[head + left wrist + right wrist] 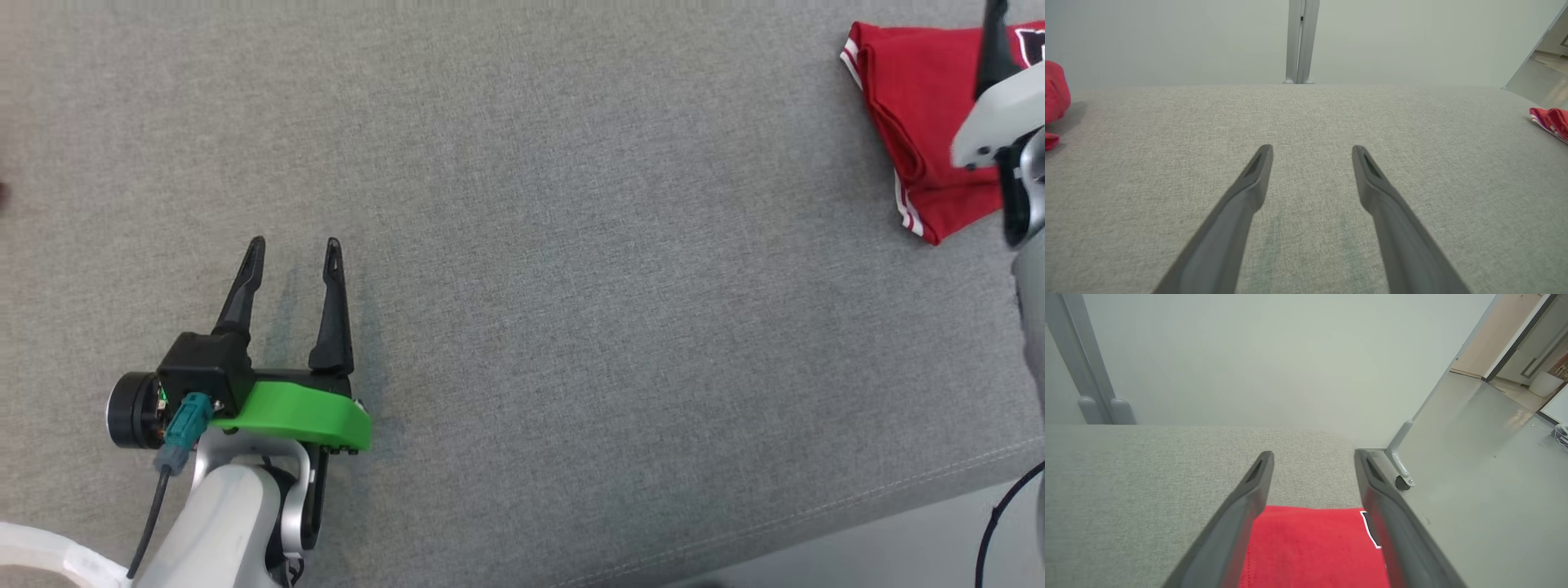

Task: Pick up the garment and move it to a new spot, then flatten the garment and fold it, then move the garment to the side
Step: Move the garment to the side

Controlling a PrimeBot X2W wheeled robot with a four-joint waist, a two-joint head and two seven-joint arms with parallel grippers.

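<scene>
Our right pincer [1313, 454] stands with its fingers spread wide, gripping nothing, just above the red shirt [914, 106]. Our left pincer [295, 242], at the lower left of the head view, is likewise open and empty, well apart from it. The shirt lies folded compactly at the upper right of the grey worktop [571, 286]. We judge folding done and the set-aside nearly complete.

Left end effector [295, 242], right end effector [1313, 453]: spread.
</scene>
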